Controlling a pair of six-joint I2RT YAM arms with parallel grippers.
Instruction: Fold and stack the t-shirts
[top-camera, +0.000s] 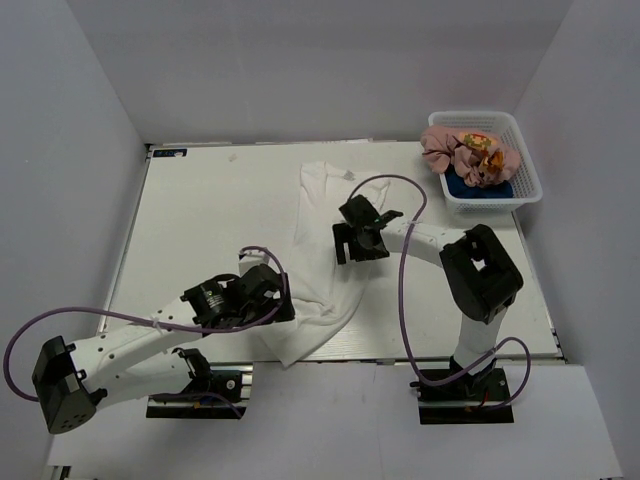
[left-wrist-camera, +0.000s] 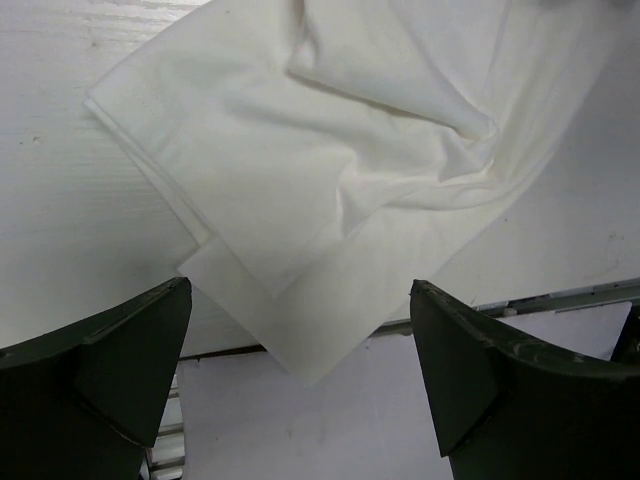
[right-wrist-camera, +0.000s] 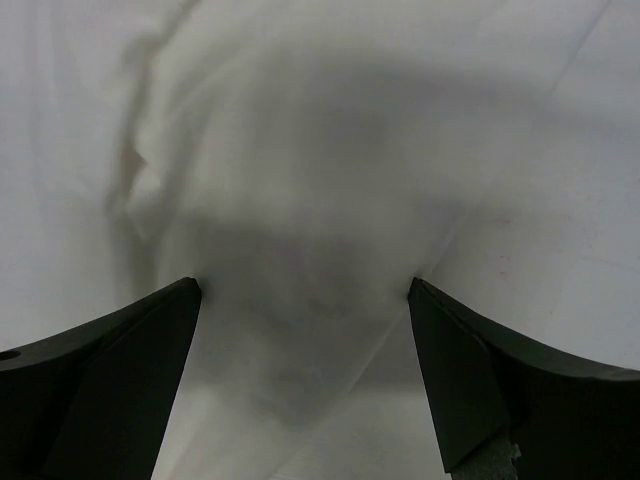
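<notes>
We find the overhead view bright and even, the table (top-camera: 200, 220) almost washed out, with soft shadows beneath the arms (top-camera: 130, 345). In the right wrist view the right gripper (right-wrist-camera: 305, 290) throws a broad grey shadow on the white t-shirt (right-wrist-camera: 300, 150), and the cloth is blurred. The left wrist view is crisper.

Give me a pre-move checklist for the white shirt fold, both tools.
1. Left tool open and empty: ok.
2. Right tool open and empty: ok.
3. White t-shirt flat: not ok, creased and partly folded over itself.
4. White t-shirt fully on table: not ok, near corner hangs past the near edge.
5. Pink t-shirt and navy t-shirt out of the way in the basket: ok.
6. Right tool clear of the cloth: cannot tell.
</notes>
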